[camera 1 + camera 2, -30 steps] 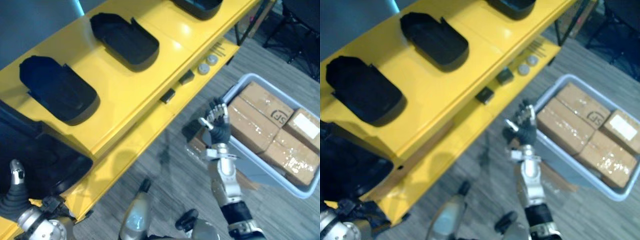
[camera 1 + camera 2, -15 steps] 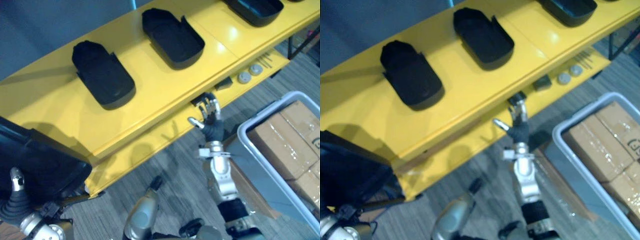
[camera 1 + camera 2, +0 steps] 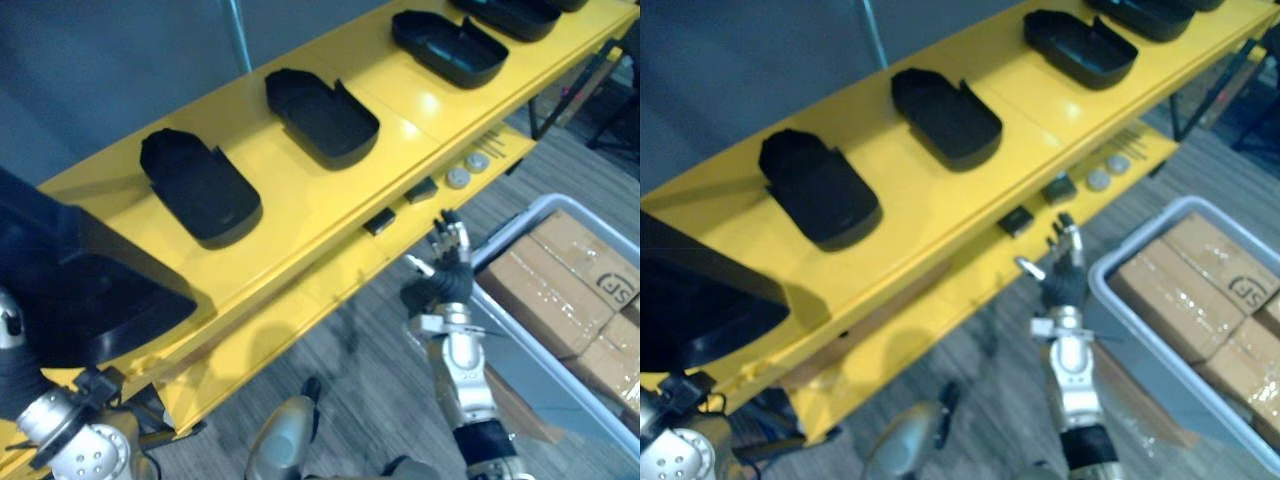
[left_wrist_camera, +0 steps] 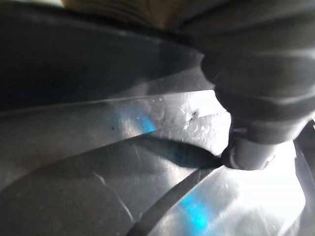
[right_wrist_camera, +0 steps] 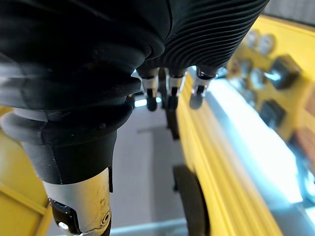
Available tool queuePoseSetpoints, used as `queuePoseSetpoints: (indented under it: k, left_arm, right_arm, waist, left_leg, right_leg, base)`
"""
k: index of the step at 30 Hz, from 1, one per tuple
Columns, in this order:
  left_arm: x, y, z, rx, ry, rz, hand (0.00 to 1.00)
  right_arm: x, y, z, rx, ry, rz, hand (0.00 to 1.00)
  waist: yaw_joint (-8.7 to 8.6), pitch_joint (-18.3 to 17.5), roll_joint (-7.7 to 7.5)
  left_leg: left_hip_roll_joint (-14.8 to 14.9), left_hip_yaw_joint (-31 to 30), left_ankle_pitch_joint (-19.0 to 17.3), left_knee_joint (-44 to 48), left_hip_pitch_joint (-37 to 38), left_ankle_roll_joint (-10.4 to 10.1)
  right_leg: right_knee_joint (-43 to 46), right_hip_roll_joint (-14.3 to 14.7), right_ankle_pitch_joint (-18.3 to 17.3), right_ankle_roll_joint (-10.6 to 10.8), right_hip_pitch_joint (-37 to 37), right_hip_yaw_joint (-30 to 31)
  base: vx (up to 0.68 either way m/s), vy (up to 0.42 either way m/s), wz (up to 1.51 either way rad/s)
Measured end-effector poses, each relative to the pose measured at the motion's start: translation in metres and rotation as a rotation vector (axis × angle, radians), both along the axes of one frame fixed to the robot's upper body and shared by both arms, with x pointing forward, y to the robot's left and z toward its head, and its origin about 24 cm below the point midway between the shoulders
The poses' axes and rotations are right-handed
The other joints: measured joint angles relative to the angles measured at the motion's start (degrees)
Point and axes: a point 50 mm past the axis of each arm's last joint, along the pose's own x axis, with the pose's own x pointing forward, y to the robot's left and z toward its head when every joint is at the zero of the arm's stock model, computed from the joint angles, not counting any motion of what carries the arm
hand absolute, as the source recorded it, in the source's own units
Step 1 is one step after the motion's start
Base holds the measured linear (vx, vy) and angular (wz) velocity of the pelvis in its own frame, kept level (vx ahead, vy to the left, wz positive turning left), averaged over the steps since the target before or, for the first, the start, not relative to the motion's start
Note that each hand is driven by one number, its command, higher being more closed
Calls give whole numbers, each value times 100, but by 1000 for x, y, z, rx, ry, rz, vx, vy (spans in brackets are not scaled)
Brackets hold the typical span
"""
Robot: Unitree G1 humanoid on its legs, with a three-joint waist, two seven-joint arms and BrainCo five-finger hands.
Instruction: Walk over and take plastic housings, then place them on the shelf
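My left hand (image 3: 14, 378) at the lower left is shut on a large black plastic housing (image 3: 85, 285). The housing hangs over the left end of the yellow shelf (image 3: 300, 215). In the left wrist view my thumb (image 4: 253, 113) presses on the housing's glossy wall (image 4: 98, 147). Several more black housings lie in a row on the shelf top, among them one (image 3: 200, 187) nearest the held housing and another (image 3: 322, 117) past it. My right hand (image 3: 447, 278) is open and holds nothing. It hangs over the floor in front of the lower ledge, fingers (image 5: 170, 93) straight.
Two small black blocks (image 3: 378, 222) and two round silver discs (image 3: 458, 178) lie on the shelf's lower ledge. A grey bin (image 3: 535, 375) with several cardboard boxes (image 3: 555, 290) stands on the floor just right of my right hand. A pole (image 3: 238, 35) rises behind the shelf.
The camera has moved, so the whole shelf has shifted in the picture. The held housing now stands higher, over the shelf's left end. My right hand stays open.
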Motion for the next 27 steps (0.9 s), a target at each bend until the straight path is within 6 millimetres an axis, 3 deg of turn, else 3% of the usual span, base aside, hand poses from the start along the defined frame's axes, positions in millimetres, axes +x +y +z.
queuePoseSetpoints:
  k: [1,3,4,5,6,7,10,14,15,16,17,18,19,20,21,23,27]
  left_arm:
    - [-1,2,1,11,13,7,100]
    - [1,3,2,36,38,17,100]
    - [2,4,3,47,44,22,100]
    - [6,5,6,52,38,30,100]
    - [9,5,8,51,30,33,100]
    - [17,7,9,45,27,48,100]
    - [31,7,9,14,29,36,100]
    - [37,0,7,20,50,-15,100]
    - [35,-1,6,23,58,-21,100]
    - [31,-3,6,27,63,-26,100]
    - [29,-4,5,12,57,-24,100]
    - [31,-10,-1,-29,67,-46,100]
    - [33,-15,-5,-52,77,-60,100]
    - [32,-15,-5,-58,80,-58,100]
    - [33,-16,-6,-65,81,-53,100]
    - [33,-17,-7,-71,88,-43,100]
    - [37,-21,-5,-57,95,-37,100]
  right_arm:
    - [0,-1,1,1,-5,0,0]
    - [-1,-5,1,17,-7,-4,0]
    - [-1,-6,1,21,-8,-2,0]
    - [-2,-10,3,28,-21,-4,0]
    - [-2,-13,6,26,-36,-8,0]
    - [-3,-19,11,22,-58,-29,0]
    - [-10,-32,19,20,-99,-81,0]
    - [-32,-42,32,5,-164,-125,0]
    - [-35,-42,39,-1,-199,-120,0]
    - [-35,-41,46,-6,-232,-102,0]
    - [-34,-41,52,-15,-256,-91,0]
    - [-33,-46,60,-34,-284,-79,0]
    - [-32,-52,66,-62,-302,-79,0]
    - [-31,-52,68,-72,-310,-70,0]
    - [-30,-50,71,-75,-325,-33,0]
    - [-29,-40,74,-61,-350,43,0]
    - [-22,18,87,-58,-430,258,0]
  waist:
    - [-2,-7,-13]
    - [-51,-25,-19]
    - [-81,-35,34]
    - [-131,-80,20]
    - [-134,-94,-4]
    - [-140,-99,-11]
    - [-359,-103,-18]
    - [-462,-130,-66]
    - [-445,-228,-236]
    - [-437,-372,-442]
    - [-421,-390,-451]
    - [-485,-380,-179]
    - [-494,-404,-9]
    - [-492,-424,50]
    - [-495,-464,121]
    - [-546,-508,211]
    - [-566,-505,241]
  left_leg:
    - [39,29,-81,2,142,22]
    - [150,-42,-117,-80,417,109]
    - [193,-110,-137,-81,420,128]
    - [283,-235,-140,-109,404,133]
    - [333,-288,-140,-144,387,133]
    - [391,-375,-161,-130,303,100]
    - [405,-875,-225,-44,134,-2]
    - [432,-1403,-404,-6,244,-290]
    - [418,-1438,-429,-43,275,-480]
    - [398,-1373,-570,-11,196,-661]
    - [535,-1233,-643,37,177,-741]
    - [945,-902,-577,48,44,-786]
    - [1159,-751,-314,-225,125,-992]
    - [1212,-700,-192,-448,204,-1081]
    - [1253,-508,41,-834,358,-1086]
    - [1267,-404,170,-1049,496,-1068]
    - [1171,-501,245,-1005,593,-1009]
  right_leg:
    - [479,-69,255,-310,-183,252]
    - [1037,-72,661,-486,-487,661]
    - [1088,8,441,-493,-596,755]
    - [868,244,-25,-483,-746,918]
    - [497,413,-157,-476,-871,1035]
    - [-248,681,-151,-465,-1081,1398]
    - [-1277,996,-38,-350,-1331,2333]
    - [-1401,1207,46,-219,-1223,2845]
    - [-1425,1253,193,-328,-1099,2790]
    - [-1450,1196,184,-155,-1006,2663]
    - [-1486,1208,120,179,-948,2513]
    - [-1517,1433,68,5,-843,2227]
    - [-1528,1552,32,-70,-850,2131]
    - [-1534,1577,16,-96,-854,2114]
    - [-1537,1587,-1,-125,-845,2107]
    - [-1587,1581,-37,-186,-706,1965]
    - [-1672,1537,-99,-231,-243,1454]
  base:
    - [84,122,-28]
    - [114,57,-10]
    - [122,44,12]
    - [94,32,20]
    - [95,18,27]
    - [74,-8,24]
    - [85,-101,69]
    - [141,-271,81]
    - [178,-435,61]
    - [178,-467,48]
    - [165,-538,61]
    - [148,-457,57]
    - [134,-394,56]
    - [119,-224,20]
    - [122,-161,12]
    - [123,-113,28]
    - [71,-32,62]
